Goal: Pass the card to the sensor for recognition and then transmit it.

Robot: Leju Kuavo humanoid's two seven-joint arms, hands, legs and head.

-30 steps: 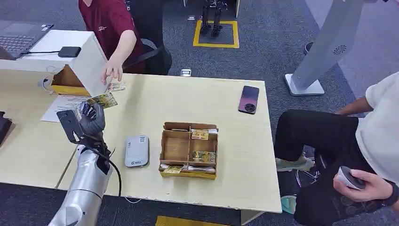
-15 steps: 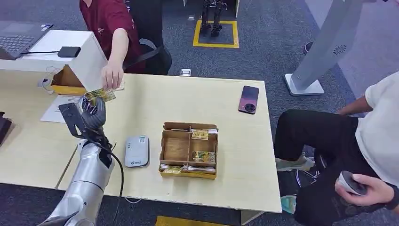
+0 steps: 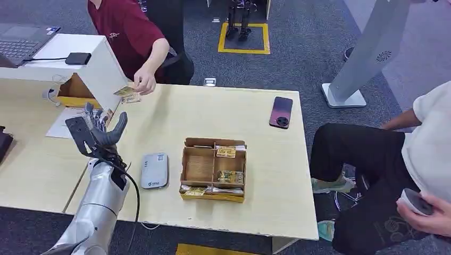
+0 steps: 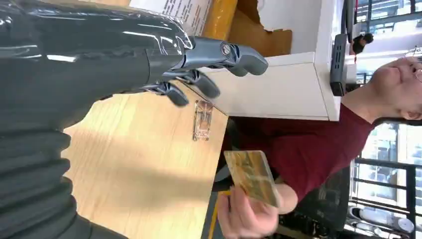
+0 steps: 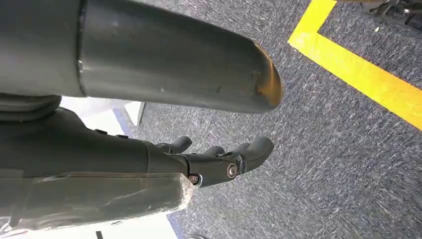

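A pale wooden bench (image 3: 175, 122) carries a brown cardboard divided tray (image 3: 214, 169) holding printed cards (several compartments). The left hand (image 3: 102, 130) hovers with fingers (image 4: 209, 87) spread, empty. A person's hand (image 3: 142, 83) holds the gold card (image 3: 126, 91). The right hand (image 5: 219, 159) hangs loosely open, empty.

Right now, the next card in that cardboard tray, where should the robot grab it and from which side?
Take the card in the cardboard tray by its long edges, from straight above: it lies flat, walled by dividers. The left hand is open and free.
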